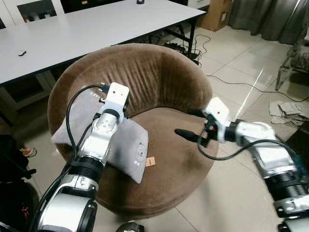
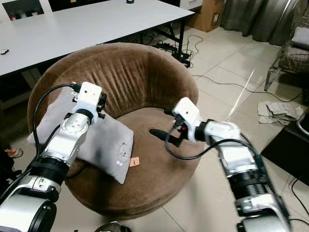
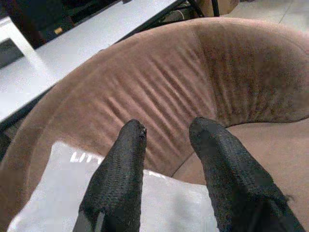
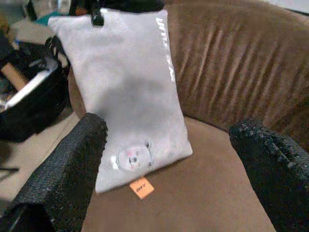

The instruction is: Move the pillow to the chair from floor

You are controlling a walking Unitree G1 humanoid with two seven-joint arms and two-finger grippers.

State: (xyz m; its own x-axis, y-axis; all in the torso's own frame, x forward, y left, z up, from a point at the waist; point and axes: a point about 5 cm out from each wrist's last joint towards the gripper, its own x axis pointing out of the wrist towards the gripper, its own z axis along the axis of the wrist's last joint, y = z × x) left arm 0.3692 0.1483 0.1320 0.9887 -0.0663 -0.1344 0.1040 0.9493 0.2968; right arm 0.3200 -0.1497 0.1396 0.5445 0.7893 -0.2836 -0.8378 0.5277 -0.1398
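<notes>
The flat grey fabric pillow [image 1: 123, 145] lies on the round brown velvet chair [image 1: 159, 79], slanting across its left rim and seat. The left gripper [image 3: 166, 140], jaws narrowly parted, hovers just above it; the right gripper [image 4: 169, 159], jaws wide, faces it from across the seat.

- Pale glossy floor tiles [image 1: 241, 63], catching a bright streak of light.
- Long white table [image 1: 96, 24] along the back, with a small dark item [image 1: 22, 53] on it (too small to identify).
- Black cables [image 1: 227, 79] trailing across the tiles.
- Cardboard box [image 1: 216, 13] beside grey curtains [image 1: 270, 17].
- Crumpled papers [image 1: 288, 112] on the floor at the right.
</notes>
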